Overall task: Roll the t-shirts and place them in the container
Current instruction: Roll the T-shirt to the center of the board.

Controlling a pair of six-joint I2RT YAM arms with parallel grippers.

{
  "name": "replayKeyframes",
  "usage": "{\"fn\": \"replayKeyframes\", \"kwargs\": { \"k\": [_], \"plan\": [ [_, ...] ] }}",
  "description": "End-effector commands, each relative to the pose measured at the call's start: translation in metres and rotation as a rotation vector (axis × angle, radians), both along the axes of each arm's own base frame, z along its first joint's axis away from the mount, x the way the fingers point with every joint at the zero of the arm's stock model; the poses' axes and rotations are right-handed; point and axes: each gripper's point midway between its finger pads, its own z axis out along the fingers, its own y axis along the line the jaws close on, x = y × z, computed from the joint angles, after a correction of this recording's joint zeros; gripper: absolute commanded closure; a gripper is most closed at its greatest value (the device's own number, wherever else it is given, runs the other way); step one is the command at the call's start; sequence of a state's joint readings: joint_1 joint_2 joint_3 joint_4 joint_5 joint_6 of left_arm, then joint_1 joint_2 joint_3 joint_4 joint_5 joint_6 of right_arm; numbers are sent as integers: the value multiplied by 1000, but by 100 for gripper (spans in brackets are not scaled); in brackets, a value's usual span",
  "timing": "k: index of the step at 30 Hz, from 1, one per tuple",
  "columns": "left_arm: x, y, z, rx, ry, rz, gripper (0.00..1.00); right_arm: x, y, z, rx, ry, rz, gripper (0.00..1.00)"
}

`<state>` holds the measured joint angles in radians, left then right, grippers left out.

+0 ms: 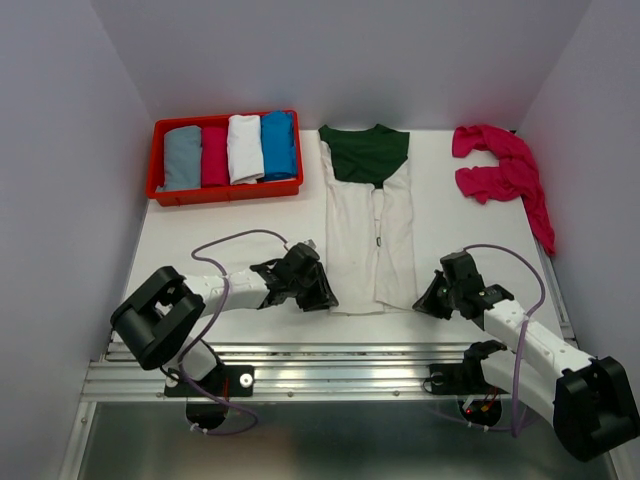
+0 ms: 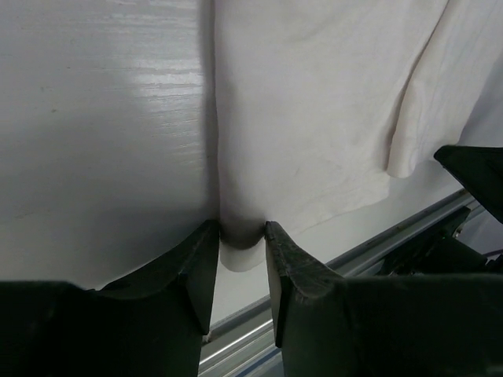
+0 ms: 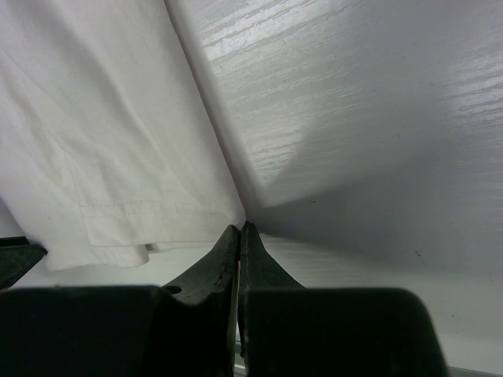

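one white table [image 1: 440, 230], cream t-shirt [image 1: 350, 240] flat, pale walls [image 1: 60, 150]

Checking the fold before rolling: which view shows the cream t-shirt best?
Top external: the whole cream t-shirt lies folded lengthwise, green end far. Left wrist shows only one hem corner between the fingers of the left gripper; right wrist only the other corner, pinched in the right gripper.
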<state>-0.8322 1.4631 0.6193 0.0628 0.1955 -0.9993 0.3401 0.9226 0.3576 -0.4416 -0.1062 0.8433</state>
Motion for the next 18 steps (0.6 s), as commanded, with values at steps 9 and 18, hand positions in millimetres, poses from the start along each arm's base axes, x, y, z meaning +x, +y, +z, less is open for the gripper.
{"fn": "replayKeyframes", "kwargs": {
  "k": [9, 18],
  "plan": [
    [1, -6, 4, -2, -4, 15, 100, 2, -2, 7, -7, -13, -14, 99],
    [13, -10, 33, -4, -49, 35, 100, 12, -8, 33, -36, -78, -35, 99]
  ]
}}
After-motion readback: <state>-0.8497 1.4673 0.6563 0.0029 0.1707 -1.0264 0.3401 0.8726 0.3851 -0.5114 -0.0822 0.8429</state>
